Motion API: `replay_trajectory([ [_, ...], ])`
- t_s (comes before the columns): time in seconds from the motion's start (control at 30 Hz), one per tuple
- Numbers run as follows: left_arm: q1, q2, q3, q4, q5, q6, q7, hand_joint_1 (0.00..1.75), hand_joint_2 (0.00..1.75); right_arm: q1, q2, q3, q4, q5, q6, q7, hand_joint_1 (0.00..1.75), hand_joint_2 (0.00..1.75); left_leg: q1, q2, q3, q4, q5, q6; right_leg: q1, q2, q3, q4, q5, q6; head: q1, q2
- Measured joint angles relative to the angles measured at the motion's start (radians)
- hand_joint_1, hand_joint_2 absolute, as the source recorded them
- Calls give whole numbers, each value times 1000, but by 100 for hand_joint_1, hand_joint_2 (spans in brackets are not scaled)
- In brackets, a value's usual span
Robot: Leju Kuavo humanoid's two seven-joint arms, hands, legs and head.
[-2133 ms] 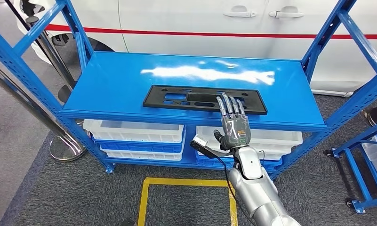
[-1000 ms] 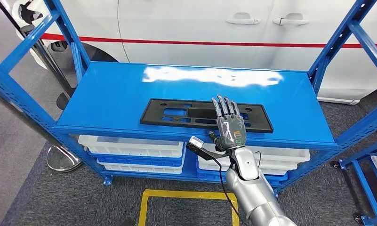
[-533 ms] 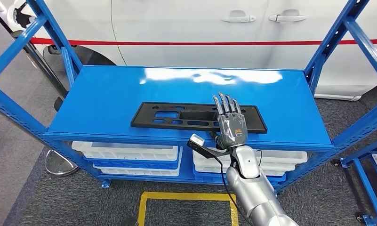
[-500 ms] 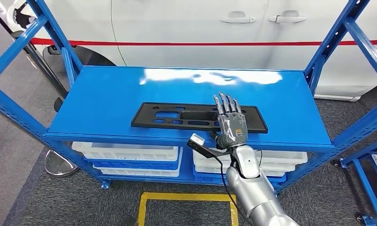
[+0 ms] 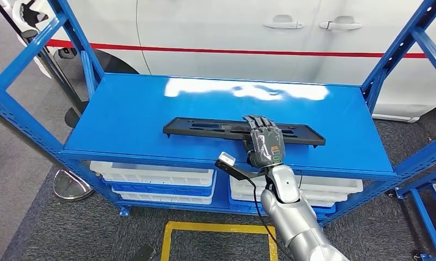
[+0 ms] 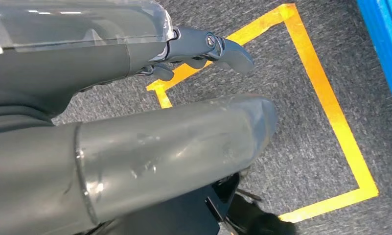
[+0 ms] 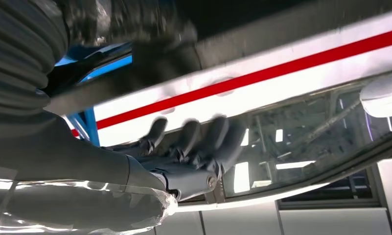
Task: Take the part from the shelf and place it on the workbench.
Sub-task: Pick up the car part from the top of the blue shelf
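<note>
Gripping long black perforated plastic part (image 5: 243,131) near blue metal shelf (image 5: 128,114) front edge: right hand (image 5: 264,142), fingers (image 5: 261,124) curled over it, part tilted up. Left hand (image 6: 135,122) hanging, fingers holding nothing. Judged: grasp still closing; lift-off, carry, workbench placement remain.
</note>
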Motion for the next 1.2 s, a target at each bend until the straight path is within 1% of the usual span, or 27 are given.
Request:
replay_trajectory([
  [0.03, -1, 0, 1, 0, 1, 2, -2, 0, 0, -1, 0, 2, -1, -1, 0, 0, 175, 175, -2, 0, -2, 4, -3, -5, 1, 0, 17, -37, 9, -3, 0, 0],
  [0.07, -1, 0, 3, 0, 2, 3, -5, 0, 0, -2, 0, 3, -3, -3, 0, -1, 175, 175, -4, 0, -3, 6, -5, -9, 3, 1, 23, -52, 7, -7, 0, 0],
  [0.13, -3, 1, 7, 0, 4, 6, -8, 0, 0, -2, -1, 5, -8, -6, 0, -4, 175, 175, -4, 0, -4, 6, -7, -19, 4, 3, 25, -57, 8, -17, 0, 0],
  [0.2, -5, 3, 10, -1, 7, 9, -11, 0, 0, -4, -2, 6, -15, -10, 0, -8, 175, 175, -2, 1, -11, 30, -27, -29, 1, 3, 30, -63, 10, -27, 0, 0],
  [0.23, -7, 4, 11, -1, 9, 9, -12, 0, 0, -7, -2, 6, -18, -12, 0, -10, 175, 175, 0, 1, -27, 67, -51, -34, 0, 2, 33, -66, 11, -31, 0, 0],
  [0.3, -10, 5, 13, -1, 12, 10, -15, 0, 0, -12, -2, 7, -21, -15, 0, -12, 175, 175, 3, 2, -83, 189, -110, -42, 1, 1, 35, -66, 9, -36, 0, 0],
  [0.33, -11, 5, 15, -1, 13, 10, -16, 0, 0, -14, -2, 8, -21, -16, 0, -13, 175, 175, 4, 2, -111, 244, -128, -44, 1, 1, 35, -66, 8, -37, 0, 0],
  [0.37, -12, 5, 16, -1, 14, 10, -18, 0, 0, -15, -2, 8, -22, -17, 0, -14, 175, 175, 5, 2, -127, 273, -130, -45, 2, 1, 35, -65, 8, -38, -1, 0],
  [0.4, -12, 6, 18, -1, 15, 11, -19, 0, 0, -15, -2, 9, -22, -18, 0, -14, 175, 175, 5, 2, -125, 264, -112, -45, 2, 1, 36, -64, 7, -38, -1, 0],
  [0.43, -13, 7, 19, -2, 16, 12, -21, 0, 0, -16, -2, 10, -23, -19, 0, -15, 175, 175, 5, 2, -104, 216, -78, -42, 2, 2, 37, -64, 6, -38, -1, 0],
  [0.47, -14, 8, 20, -3, 17, 12, -22, 0, 0, -18, -2, 11, -25, -20, 0, -15, 175, 175, 5, 2, -73, 148, -41, -39, 2, 2, 39, -63, 5, -37, -1, 0],
  [0.5, -17, 10, 22, -4, 17, 13, -23, 0, 0, -21, -2, 12, -27, -21, 0, -16, 175, 175, 3, 1, -41, 82, -15, -34, 4, 3, 40, -63, 4, -35, -1, 0],
  [0.53, -19, 12, 24, -5, 18, 13, -24, 0, 0, -25, -2, 12, -29, -21, 0, -16, 175, 175, 1, 1, -19, 34, 0, -30, 5, 4, 40, -63, 4, -32, -1, 0],
  [0.57, -21, 13, 26, -7, 19, 13, -25, 0, 0, -28, -2, 13, -30, -22, 0, -16, 175, 175, -2, 1, -8, 9, 3, -26, 5, 4, 39, -64, 5, -28, 0, 0],
  [0.63, -24, 14, 30, -8, 20, 14, -26, 0, 0, -32, -2, 14, -31, -23, 0, -17, 175, 175, -5, 0, -4, -2, 2, -18, 5, 5, 39, -69, 8, -17, 0, 0],
  [0.7, -24, 15, 32, -9, 20, 17, -27, 0, 0, -34, -2, 15, -36, -26, 0, -20, 175, 175, -1, 1, 3, -16, 10, -6, 6, 4, 35, -56, -3, -7, 0, 0],
  [0.77, -24, 16, 34, -9, 22, 20, -30, 0, 0, -33, -2, 16, -46, -32, 0, -27, 175, 175, 3, 3, 9, -27, 16, 5, 6, 3, -4, 27, -52, -1, 0, 0],
  [0.83, -20, 16, 38, -9, 28, 21, -35, 0, 0, -24, -2, 16, -63, -39, 0, -38, 175, 175, 2, 3, 9, -27, 15, 9, 5, 3, -66, 150, -104, 3, 0, 0],
  [0.87, -16, 16, 40, -9, 30, 22, -38, 0, 0, -17, -3, 16, -72, -42, 0, -43, 175, 175, 2, 3, 9, -25, 13, 10, 3, 3, -86, 186, -110, 5, 1, 0],
  [0.9, -12, 16, 41, -9, 32, 22, -40, 0, 0, -12, -3, 17, -83, -42, 0, -46, 175, 175, 2, 2, 9, -22, 11, 9, 1, 2, -90, 188, -97, 6, 0, 0],
  [0.93, -8, 16, 43, -9, 33, 23, -42, 0, 0, -8, -3, 18, -93, -43, 0, -48, 175, 175, 3, 2, 9, -18, 7, 7, -1, 2, -74, 152, -69, 7, 0, 0],
  [0.97, -6, 16, 43, -9, 34, 24, -43, 0, 0, -7, -3, 18, -103, -44, 0, -50, 175, 175, 4, 1, 9, -11, 2, 5, -3, 1, -45, 89, -32, 7, 1, 0],
  [1.0, -4, 16, 44, -10, 35, 25, -44, 0, 0, -7, -3, 20, -113, -46, 0, -56, 175, 175, 3, 0, 8, -4, -3, 0, -4, 0, -15, 27, -8, 6, 1, 0],
  [1.03, -4, 16, 45, -9, 36, 26, -46, 0, 0, -5, -2, 20, -125, -48, 0, -69, 175, 175, 2, 0, 6, 3, -9, -5, -4, 1, 8, -19, 7, 3, 0, 0],
  [1.07, -2, 16, 47, -9, 38, 28, -49, 0, 0, 0, -1, 21, -146, -49, 0, -87, 175, 175, 1, -1, 3, 8, -13, -10, -2, 2, 18, -43, 10, 0, 0, 0],
  [1.13, 5, 16, 54, -9, 41, 33, -62, 0, 0, 11, 1, 30, -211, -46, 1, -102, 175, 175, -1, -1, 1, 10, -16, -19, 0, 6, 18, -48, 6, -11, 0, 0],
  [1.2, 13, 16, 59, -9, 39, 39, -80, 0, 0, 7, 0, 60, -282, -41, 1, -71, 175, 175, 1, 1, -2, 21, -29, -29, -1, 7, 20, -51, 6, -22, 0, 0],
])
